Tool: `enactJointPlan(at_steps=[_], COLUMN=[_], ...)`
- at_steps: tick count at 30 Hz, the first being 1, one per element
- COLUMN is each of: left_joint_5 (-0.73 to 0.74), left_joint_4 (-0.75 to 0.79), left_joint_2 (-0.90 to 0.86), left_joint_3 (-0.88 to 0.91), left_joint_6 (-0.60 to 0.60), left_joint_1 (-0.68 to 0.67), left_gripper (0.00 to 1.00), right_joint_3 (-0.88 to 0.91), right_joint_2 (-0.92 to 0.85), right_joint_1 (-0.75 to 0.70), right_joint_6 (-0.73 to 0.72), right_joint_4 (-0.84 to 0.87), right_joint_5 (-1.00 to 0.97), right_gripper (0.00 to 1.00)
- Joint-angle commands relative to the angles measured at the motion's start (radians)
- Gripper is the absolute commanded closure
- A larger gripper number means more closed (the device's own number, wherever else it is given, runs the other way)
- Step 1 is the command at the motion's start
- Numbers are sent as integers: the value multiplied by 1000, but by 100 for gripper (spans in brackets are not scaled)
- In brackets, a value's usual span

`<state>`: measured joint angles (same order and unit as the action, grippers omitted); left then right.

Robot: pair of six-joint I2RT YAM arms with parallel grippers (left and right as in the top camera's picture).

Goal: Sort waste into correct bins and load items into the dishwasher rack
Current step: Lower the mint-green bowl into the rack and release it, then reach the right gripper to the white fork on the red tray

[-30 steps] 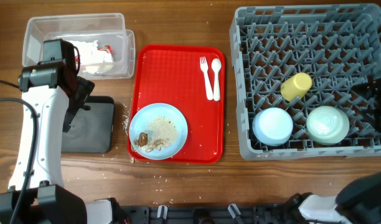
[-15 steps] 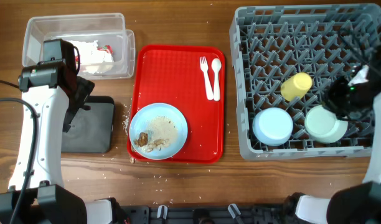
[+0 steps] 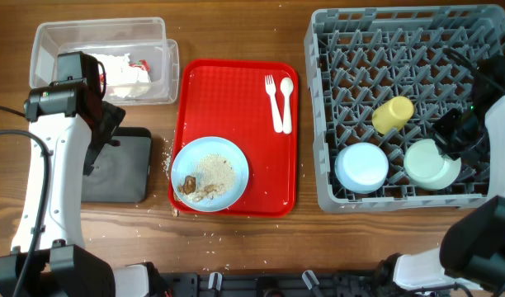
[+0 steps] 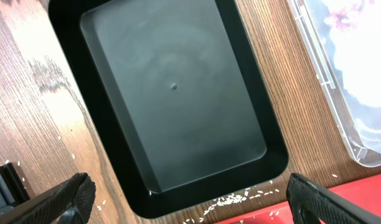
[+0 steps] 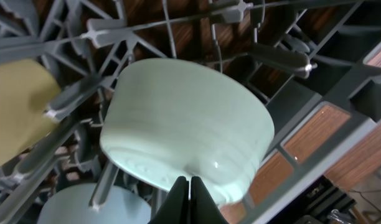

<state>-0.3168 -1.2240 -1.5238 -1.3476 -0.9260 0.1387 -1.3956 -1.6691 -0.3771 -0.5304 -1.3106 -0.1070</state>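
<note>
The grey dishwasher rack (image 3: 401,33) holds a yellow-green cup (image 3: 393,113), a light blue bowl (image 3: 361,167) and a pale mint bowl (image 3: 432,165), both bowls upside down. My right gripper (image 3: 452,134) hangs just above the mint bowl (image 5: 184,124), shut with its fingertips (image 5: 190,182) pressed together and nothing between them. A light blue plate (image 3: 210,173) with brown scraps and rice sits on the red tray (image 3: 236,82), beside a white fork (image 3: 274,101) and spoon (image 3: 286,99). My left gripper (image 4: 193,202) stands open over the black tray (image 4: 172,93). Crumpled napkins (image 3: 120,70) lie in the clear tub (image 3: 100,37).
Rice crumbs (image 4: 231,199) are scattered on the wooden table between the black tray and the red tray. The clear tub's rim (image 4: 327,81) runs close along the black tray's far side. Upright pegs (image 5: 277,56) of the rack surround the mint bowl.
My right arm has swung in from the right edge to just above the mint bowl, and its jaws have closed. The left arm has not moved.
</note>
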Motion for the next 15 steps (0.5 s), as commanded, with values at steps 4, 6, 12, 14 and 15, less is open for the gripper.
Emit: enactJointPlan(at_steps=[4,6,12,14,15], left_joint_5=[-9,-9,-9,-9,-9], left_joint_4=[0,0,0,0,0], left_joint_2=[16,17,17,16,16], left_joint_3=[2,2,2,2,2], left_joint_6=[2,2,2,2,2], left_joint_1=[4,4,4,4,4], left_gripper=[0,0,0,0,0], right_joint_3=[10,10,8,8,8], right_joint_2=[-40,-40,-21,37,59], right_joint_1=[-62,-91,-148,-144,-142], right_joint_6=[-35,-38,-10,63,96], right_joint_4=[67,84,103,113,122], right_joint_5=[-19,-15,92,214,261], right_gripper=[95,95,96,96,96])
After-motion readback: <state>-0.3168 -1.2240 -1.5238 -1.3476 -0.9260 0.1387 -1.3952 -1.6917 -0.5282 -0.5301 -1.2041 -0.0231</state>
